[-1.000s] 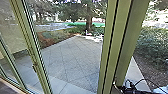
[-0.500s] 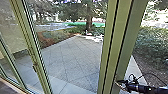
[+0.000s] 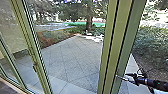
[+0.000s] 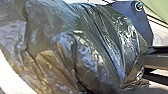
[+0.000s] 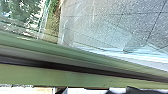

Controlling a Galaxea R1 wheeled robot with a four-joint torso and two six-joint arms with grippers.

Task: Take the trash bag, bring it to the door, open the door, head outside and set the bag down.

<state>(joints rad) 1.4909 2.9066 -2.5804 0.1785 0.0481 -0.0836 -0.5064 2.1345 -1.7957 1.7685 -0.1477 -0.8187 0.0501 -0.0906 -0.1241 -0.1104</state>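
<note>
Opening up looked like the job, and it wanted slow, steady pressure against the green upright (image 3: 112,50)! The right arm (image 3: 152,83) reached across nearly level, its end effector (image 3: 122,77) beside that upright (open or closed, on either arm, I couldn't tell); the trash bag (image 4: 75,50) bulged close at the robot's left.

Building's glazed doorway: green frames (image 3: 120,37), glass, paved yard (image 3: 70,60), tree (image 3: 89,21), shrubs (image 3: 150,47) beyond.
</note>
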